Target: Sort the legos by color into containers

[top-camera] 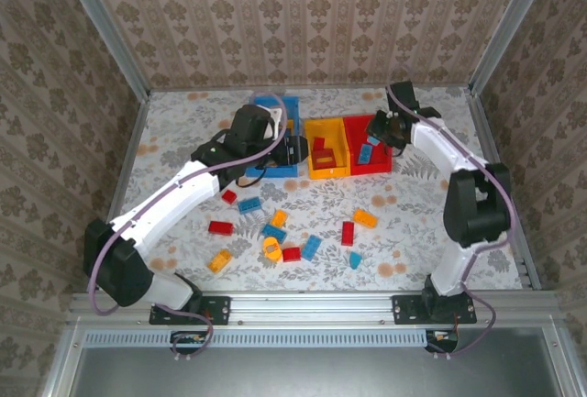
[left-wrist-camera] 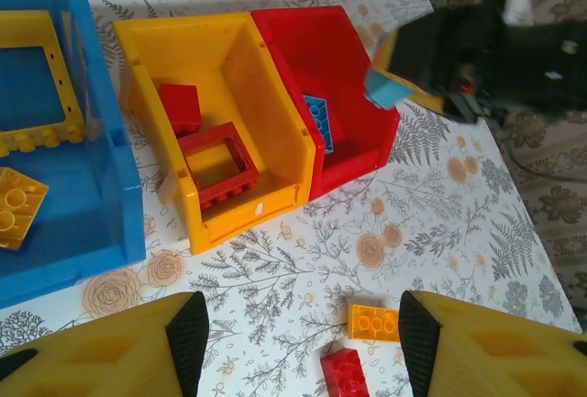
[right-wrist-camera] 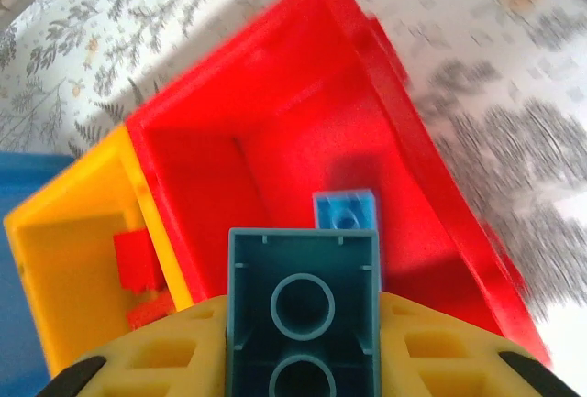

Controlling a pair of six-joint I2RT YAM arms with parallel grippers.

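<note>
Top view: a table (top-camera: 413,232) covered in a pale floral print is standing inside a metal-framed booth whose walls (top-camera: 303,21) are carrying brown damask paper. Three bins are sitting in a row at the far middle, long axes running away from the arms: the blue bin (top-camera: 275,171), the yellow bin (top-camera: 327,170) and the red bin (top-camera: 371,166), the last two touching. Loose legos (top-camera: 292,254) in red, blue and orange are lying scattered over the near half of the table. The left arm (top-camera: 174,200) is reaching diagonally forward and to the right, with the left gripper (top-camera: 299,149) hovering at the blue bin's right edge. The right arm (top-camera: 468,204) is rising, then bending back to the left, with the right gripper (top-camera: 378,131) hanging over the red bin. Left wrist view: the left gripper's fingers (left-wrist-camera: 110,351) are standing wide apart, gripping nothing, above the blue bin's right edge. The blue bin is containing a yellow frame (left-wrist-camera: 27,85) and a yellow brick (left-wrist-camera: 18,204), the yellow bin a red frame (left-wrist-camera: 218,166) and a red brick (left-wrist-camera: 179,108), and the red bin a blue brick (left-wrist-camera: 318,122) lying flat on its floor. Right wrist view: the right gripper is clamping the held brick (right-wrist-camera: 303,278), teal-blue, with its hollow underside facing the camera and its long axis running along the fingers toward the red bin below.
</note>
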